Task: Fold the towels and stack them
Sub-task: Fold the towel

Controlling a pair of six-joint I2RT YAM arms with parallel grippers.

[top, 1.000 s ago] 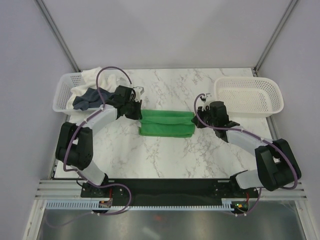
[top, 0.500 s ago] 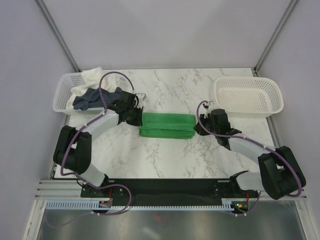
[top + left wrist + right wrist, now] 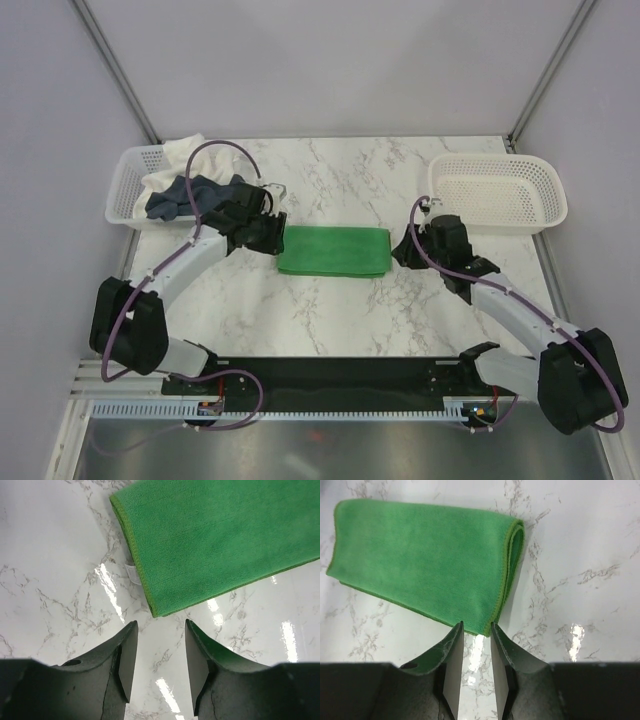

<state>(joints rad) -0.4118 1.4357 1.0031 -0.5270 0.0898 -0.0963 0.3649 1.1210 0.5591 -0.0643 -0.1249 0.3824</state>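
Observation:
The green towel (image 3: 333, 251) lies folded flat in a long strip in the middle of the marble table (image 3: 330, 320). My left gripper (image 3: 272, 238) stands open just off its left end. In the left wrist view the green towel's (image 3: 220, 540) corner lies a little beyond my left gripper (image 3: 160, 627), which holds nothing. My right gripper (image 3: 403, 248) is open at the right end. In the right wrist view the green towel's (image 3: 425, 560) folded corner lies right at my right gripper (image 3: 477, 626), which stands narrowly open and grips nothing. The navy towel (image 3: 185, 195) and the cream towel (image 3: 185, 152) lie crumpled in the left basket.
A white mesh basket (image 3: 125, 190) stands at the table's far left. Another white mesh basket (image 3: 497, 190) stands at the far right with nothing in it. Grey walls and frame posts close in the table on three sides.
Both grippers have gone from shut to open and let go of the green towel's ends. They have drawn slightly outward, and the towel has settled flat.

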